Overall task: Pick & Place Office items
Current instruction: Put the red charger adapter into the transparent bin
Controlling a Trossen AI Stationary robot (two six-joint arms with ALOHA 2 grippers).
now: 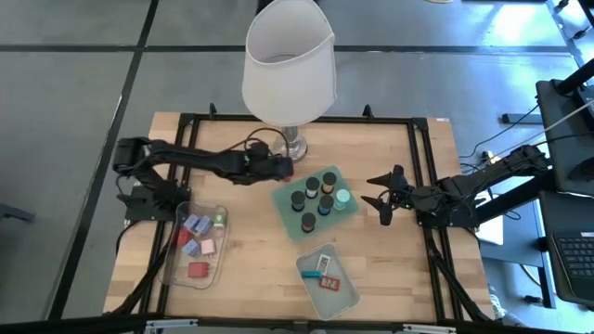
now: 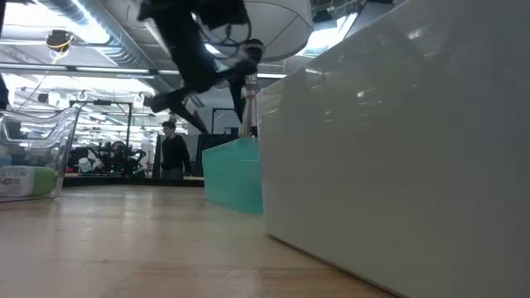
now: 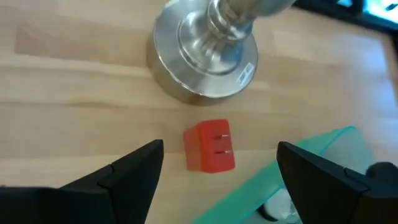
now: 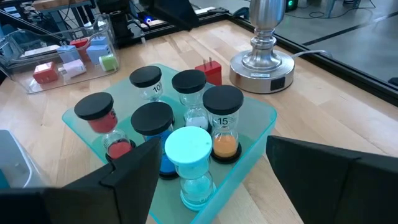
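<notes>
target: red block [image 3: 209, 146], judged light, rigid
grasp: to be taken across flat sides
left gripper [image 3: 217, 171]: spread wide, nothing held

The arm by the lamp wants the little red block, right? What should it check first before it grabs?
1. Left gripper open: ok.
2. Red plug block between the fingers' line: ok, roughly centred ahead.
3. Block free of the lamp base: ok, a gap shows.
4. Block free of the mint tray: cannot tell, very close.
5. Right gripper out of the way: ok, open, beside the tray's far side.
6. Clear bin has room: ok.
</notes>
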